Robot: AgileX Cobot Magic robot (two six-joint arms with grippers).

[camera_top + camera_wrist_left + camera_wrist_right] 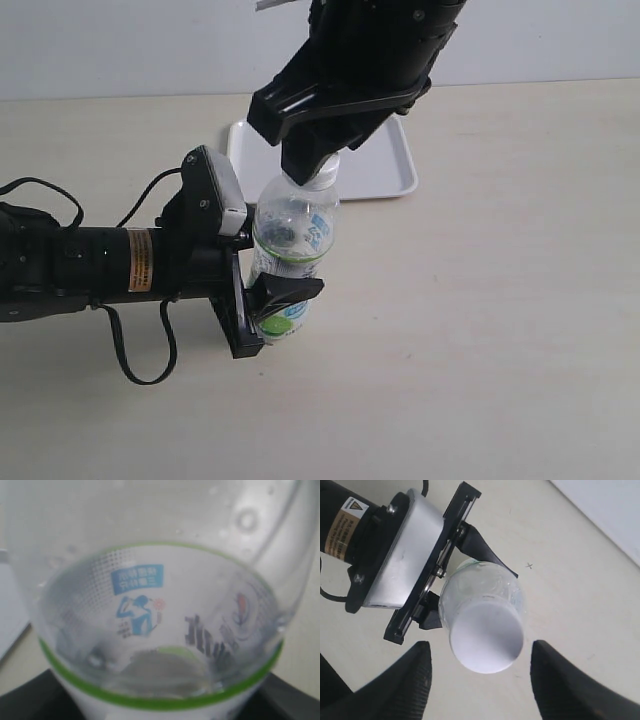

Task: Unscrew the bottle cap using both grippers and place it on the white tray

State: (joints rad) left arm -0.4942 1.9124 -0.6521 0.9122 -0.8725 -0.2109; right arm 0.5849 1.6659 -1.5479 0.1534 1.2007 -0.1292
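Observation:
The clear bottle [293,235] with its white, green and blue label is held upright above the table, and my left gripper [275,297] is shut on its lower body from the left. In the left wrist view the bottle [160,605] fills the picture. My right gripper [310,168] comes down from above over the neck, hiding most of the white bottle cap [324,180]. In the right wrist view the bottle cap [487,637] sits on the bottle between the open gripper [480,644] fingers, with a gap on each side. The white tray [385,170] lies just behind the bottle.
The beige table [500,330] spreads to the right and front of the bottle. The left arm's black cable [140,370] loops over the table beside its forearm. A corner of the tray [615,515] shows in the right wrist view.

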